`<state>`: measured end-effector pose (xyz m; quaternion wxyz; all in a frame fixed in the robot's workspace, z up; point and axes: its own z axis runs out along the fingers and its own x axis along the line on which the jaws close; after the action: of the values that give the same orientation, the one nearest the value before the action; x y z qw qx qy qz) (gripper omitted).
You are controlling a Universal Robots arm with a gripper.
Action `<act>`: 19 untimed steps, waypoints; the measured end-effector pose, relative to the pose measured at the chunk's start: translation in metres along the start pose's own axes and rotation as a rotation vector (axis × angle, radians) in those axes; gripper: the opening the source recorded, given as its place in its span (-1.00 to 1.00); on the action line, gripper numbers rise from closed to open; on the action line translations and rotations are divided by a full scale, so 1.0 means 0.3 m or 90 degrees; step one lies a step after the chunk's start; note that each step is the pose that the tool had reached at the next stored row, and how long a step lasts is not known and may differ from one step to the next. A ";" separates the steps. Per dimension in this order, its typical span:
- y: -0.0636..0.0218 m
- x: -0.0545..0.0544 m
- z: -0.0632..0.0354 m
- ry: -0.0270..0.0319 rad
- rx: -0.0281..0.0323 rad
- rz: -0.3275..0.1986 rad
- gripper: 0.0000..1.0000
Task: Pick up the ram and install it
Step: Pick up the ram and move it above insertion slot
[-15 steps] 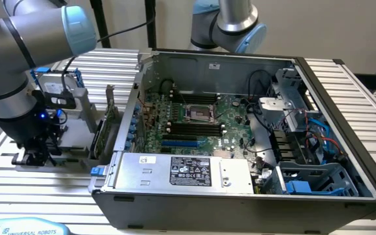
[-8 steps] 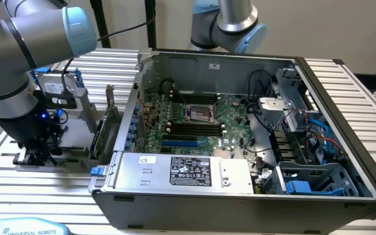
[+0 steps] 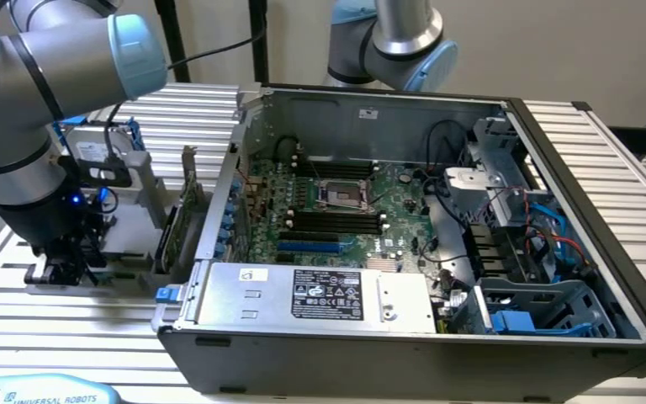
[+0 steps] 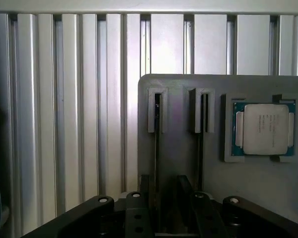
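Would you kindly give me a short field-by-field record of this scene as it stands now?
gripper: open, low over the holder, fingers apart about the ram's line
ram: on edge in a holder slot, not yet lifted
holder: grey, on the slatted table, to the exterior view's left of the case
processor: flat in the holder's pocket, beside the slots
case: open, motherboard exposed
memory slots: black, beside the socket, no green stick seen in them
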<state>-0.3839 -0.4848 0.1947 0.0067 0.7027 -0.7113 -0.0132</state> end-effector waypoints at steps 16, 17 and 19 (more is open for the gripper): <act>0.000 0.000 0.001 0.0015 -0.0011 0.000 -0.64; 0.000 0.001 0.000 0.0015 -0.0012 0.000 -0.64; 0.000 0.004 0.001 0.0013 -0.0011 0.000 -0.73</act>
<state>-0.3839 -0.4859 0.1944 0.0080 0.7027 -0.7113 -0.0131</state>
